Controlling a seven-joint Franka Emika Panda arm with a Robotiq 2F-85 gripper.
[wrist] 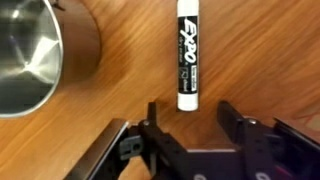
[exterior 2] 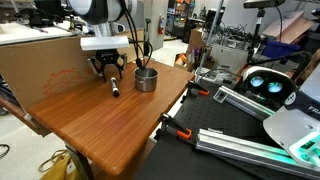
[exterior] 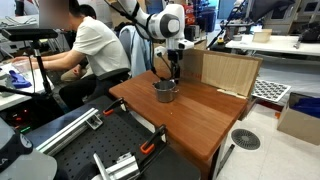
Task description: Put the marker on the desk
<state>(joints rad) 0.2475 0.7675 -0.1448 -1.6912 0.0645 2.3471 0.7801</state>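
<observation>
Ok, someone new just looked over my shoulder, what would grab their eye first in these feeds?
Most likely the white Expo marker lying flat on the reddish-brown desk, just ahead of the open hand in the wrist view. Next, the shiny steel cup standing beside it. In an exterior view, a person in a white shirt sits beyond the desk.

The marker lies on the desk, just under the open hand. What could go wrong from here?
1. The marker is round and lies loose on the smooth desk, so it may roll.
2. Its near end sits between the fingers of the open hand. A sideways move before lifting could knock it.
3. The steel cup stands close beside it. A swing that way might hit the cup.
</observation>
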